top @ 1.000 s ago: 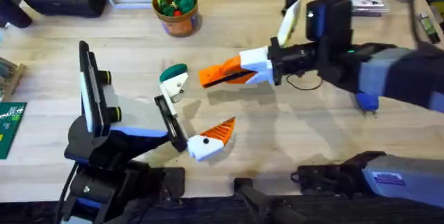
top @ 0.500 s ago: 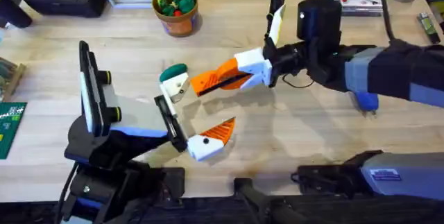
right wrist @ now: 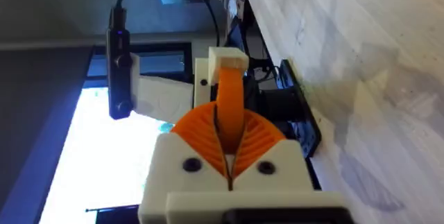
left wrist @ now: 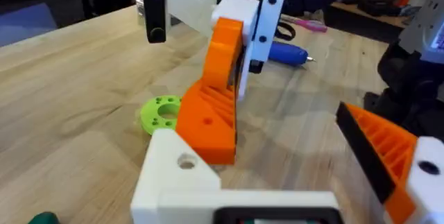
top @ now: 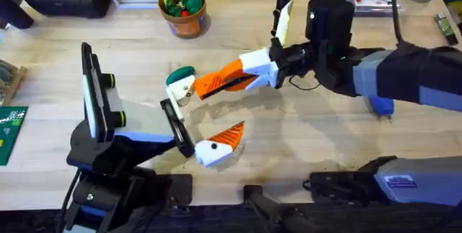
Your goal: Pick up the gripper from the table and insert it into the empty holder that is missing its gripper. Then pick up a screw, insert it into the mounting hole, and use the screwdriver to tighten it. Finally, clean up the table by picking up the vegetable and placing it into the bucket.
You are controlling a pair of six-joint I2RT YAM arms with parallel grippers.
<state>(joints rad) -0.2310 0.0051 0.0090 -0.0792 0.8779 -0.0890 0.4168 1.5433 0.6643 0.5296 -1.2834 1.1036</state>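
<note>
Right gripper (top: 209,83), jaws clamped on the orange gripper (left wrist: 211,109), presses it against the holder (top: 183,89) mid-worktop. Left gripper (top: 198,117) has jaws apart.

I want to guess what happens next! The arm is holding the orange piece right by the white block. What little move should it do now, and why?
Probably a slight push further toward the left arm. The right arm's fingers pinch the bright orange ribbed plastic wedge, whose end meets the bare white angular plastic holder on the left arm, yet looks not fully seated. The holder's screw hole is uncovered, so easing it home should come first.
</note>
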